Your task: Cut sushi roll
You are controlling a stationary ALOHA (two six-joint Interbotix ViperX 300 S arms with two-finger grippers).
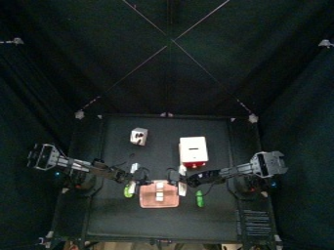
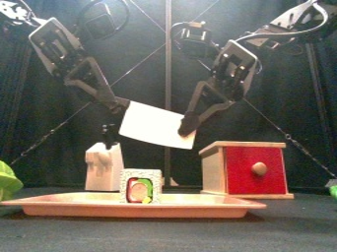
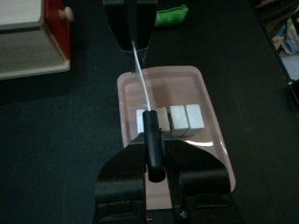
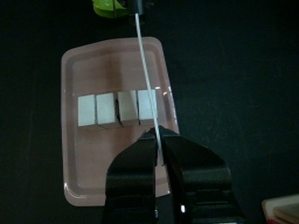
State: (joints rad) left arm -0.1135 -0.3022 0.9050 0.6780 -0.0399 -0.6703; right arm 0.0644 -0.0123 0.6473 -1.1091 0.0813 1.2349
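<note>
Cleaver (image 2: 156,125) hangs above sushi roll (image 2: 141,186), beside red-fronted box (image 2: 246,167).

black curtains (image 1: 78,49) hang on three sides of a small black table (image 1: 104,195).

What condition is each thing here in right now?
Sushi roll: cut in pieces, lying in a row on the tray.
Tray: flat on the table.
Cleaver: held above the roll by both grippers.
Left gripper: shut on handle.
Right gripper: shut on blade.
Red box: closed.
</note>
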